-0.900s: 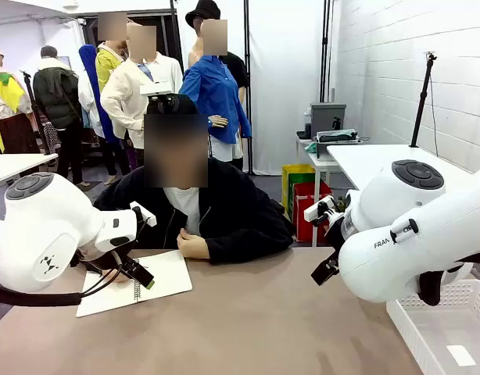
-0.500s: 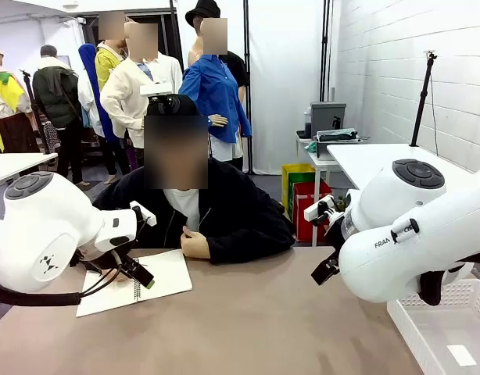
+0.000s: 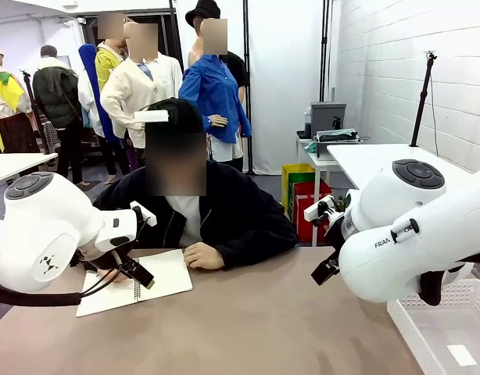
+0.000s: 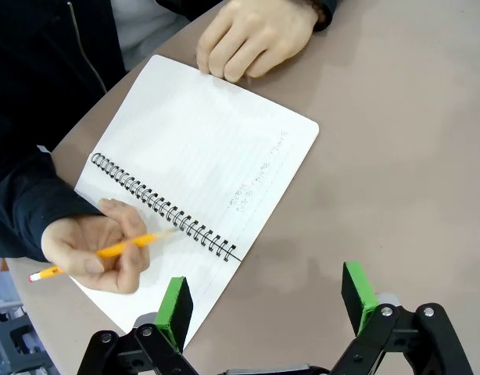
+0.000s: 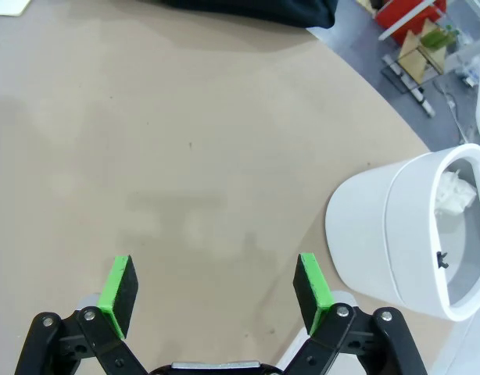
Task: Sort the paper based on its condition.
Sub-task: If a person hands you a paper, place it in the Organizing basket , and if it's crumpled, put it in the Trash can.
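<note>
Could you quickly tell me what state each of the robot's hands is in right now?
Left hand: open, holding nothing.
Right hand: open, holding nothing.

We are recording a brown table (image 3: 256, 312) spanning the foreground. Beyond it, a red crate (image 3: 304, 205) is standing on the floor beside a yellow one (image 3: 295, 178), and a grey box (image 3: 327, 119) is sitting on a white side table (image 3: 322, 162).
</note>
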Motion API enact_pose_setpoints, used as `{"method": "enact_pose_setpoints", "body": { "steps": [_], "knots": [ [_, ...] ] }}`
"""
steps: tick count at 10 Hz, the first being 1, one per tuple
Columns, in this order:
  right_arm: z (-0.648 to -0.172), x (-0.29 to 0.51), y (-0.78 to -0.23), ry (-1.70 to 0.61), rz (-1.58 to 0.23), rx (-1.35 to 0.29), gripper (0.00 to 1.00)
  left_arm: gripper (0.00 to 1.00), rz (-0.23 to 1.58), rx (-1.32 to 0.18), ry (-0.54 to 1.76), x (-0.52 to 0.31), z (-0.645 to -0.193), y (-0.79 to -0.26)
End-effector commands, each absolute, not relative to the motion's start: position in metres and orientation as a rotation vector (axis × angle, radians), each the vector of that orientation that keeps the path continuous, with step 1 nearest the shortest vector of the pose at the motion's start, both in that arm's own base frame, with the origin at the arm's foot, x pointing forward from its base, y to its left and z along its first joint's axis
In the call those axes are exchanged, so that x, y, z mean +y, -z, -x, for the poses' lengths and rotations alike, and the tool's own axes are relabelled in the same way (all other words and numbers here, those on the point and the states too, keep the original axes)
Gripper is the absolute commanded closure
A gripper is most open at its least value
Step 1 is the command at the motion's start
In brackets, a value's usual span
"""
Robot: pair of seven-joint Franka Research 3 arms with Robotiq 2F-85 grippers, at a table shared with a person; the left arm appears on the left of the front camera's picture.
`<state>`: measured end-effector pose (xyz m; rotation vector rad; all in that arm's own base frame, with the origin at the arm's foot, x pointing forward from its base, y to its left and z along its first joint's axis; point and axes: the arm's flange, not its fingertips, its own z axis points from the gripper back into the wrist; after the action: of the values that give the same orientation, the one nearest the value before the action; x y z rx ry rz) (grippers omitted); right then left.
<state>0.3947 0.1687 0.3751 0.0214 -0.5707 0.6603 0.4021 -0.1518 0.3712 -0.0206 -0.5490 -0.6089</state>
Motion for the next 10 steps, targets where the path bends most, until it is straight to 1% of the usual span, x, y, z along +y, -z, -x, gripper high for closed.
{"method": "enact_pose_setpoints", "body": {
  "steps": [1,8,9,10],
  "knots": [
    [-0.395,0.169,-0.375,-0.660,-0.022,-0.571,0.00,0.00,0.021,-0.549,0.607,-0.151,-0.402,-0.371],
    [-0.395,0.169,-0.375,-0.660,-0.021,-0.571,0.00,0.00,0.021,-0.549,0.609,-0.152,-0.402,-0.371],
    [-0.387,0.179,-0.381,-0.666,-0.087,-0.558,0.00,0.00,-0.007,-0.602,0.589,-0.150,-0.392,-0.384],
    [-0.376,0.186,-0.393,-0.666,-0.139,-0.532,0.00,0.00,-0.028,-0.612,0.577,-0.151,-0.387,-0.400]
  ]
}}
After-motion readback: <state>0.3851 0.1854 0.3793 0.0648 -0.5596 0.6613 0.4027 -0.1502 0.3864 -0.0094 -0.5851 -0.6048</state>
